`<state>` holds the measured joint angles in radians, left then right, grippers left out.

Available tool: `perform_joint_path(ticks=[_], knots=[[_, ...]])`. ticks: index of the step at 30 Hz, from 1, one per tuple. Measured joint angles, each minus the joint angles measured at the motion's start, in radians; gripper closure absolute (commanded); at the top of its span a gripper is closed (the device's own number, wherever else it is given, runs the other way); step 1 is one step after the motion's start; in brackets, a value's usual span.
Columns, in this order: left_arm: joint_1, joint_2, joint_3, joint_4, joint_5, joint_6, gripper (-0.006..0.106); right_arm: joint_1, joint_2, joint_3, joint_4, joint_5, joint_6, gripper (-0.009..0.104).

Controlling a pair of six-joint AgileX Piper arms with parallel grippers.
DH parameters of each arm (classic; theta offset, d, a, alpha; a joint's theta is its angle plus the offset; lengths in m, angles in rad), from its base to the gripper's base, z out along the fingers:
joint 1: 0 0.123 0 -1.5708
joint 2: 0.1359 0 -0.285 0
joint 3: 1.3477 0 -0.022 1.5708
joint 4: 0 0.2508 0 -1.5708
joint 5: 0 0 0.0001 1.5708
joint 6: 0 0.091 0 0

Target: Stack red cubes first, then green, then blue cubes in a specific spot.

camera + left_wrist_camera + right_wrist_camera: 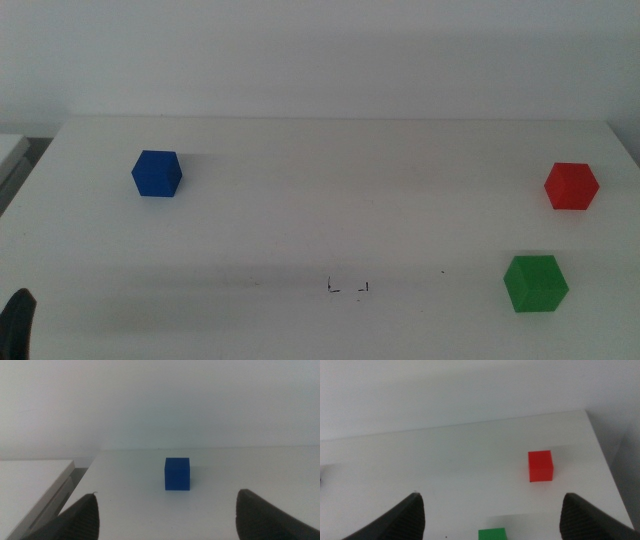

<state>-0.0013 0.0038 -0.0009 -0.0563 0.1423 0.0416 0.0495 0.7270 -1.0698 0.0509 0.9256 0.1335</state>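
In the middle view the white worktop carries three cubes lying well apart. The blue cube sits far left, the red cube far right, and the green cube is nearer on the right. Small black marks near the centre front probably show the stacking spot. Only the tip of the left gripper shows, at the near left corner.

In the left wrist view the left gripper is spread wide and holds nothing, with the blue cube straight ahead.

In the right wrist view the right gripper is likewise wide apart and empty. The red cube lies ahead and off to one side, and the green cube is close by.

Red goes first, so the right arm should centre over it, turn square to its faces, descend and close low on the cube.
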Motion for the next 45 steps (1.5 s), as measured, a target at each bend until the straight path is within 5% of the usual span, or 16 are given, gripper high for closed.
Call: perform_joint_path(ticks=[11, 19, 26, 34, 45], knots=[[0.0, 0.0, 0.0, 0.0, 0.0, 0.0, 0.007, 0.0, 0.362, -0.367, -0.105, 0.266, 0.039, 0.004], [0.0, 0.0, 0.0, 0.0, 0.0, 0.0, 0.007, -0.007, 0.662, -0.668, -0.132, 0.29, -0.024, 0.004], [0.0, 0.0, 0.0, 0.0, 0.0, 0.0, 0.007, -0.137, 0.883, -0.769, 0.015, 0.293, -0.111, 0.004], [0.0, 0.0, 0.0, 0.0, 0.0, 0.0, 0.007, -0.174, 1.071, -0.769, -0.075, 0.295, -0.133, 0.004], [0.0, 0.0, 0.0, 0.0, 0.0, 0.0, 0.007, -0.174, 1.252, -0.769, -0.051, 0.297, -0.133, 0.004]])
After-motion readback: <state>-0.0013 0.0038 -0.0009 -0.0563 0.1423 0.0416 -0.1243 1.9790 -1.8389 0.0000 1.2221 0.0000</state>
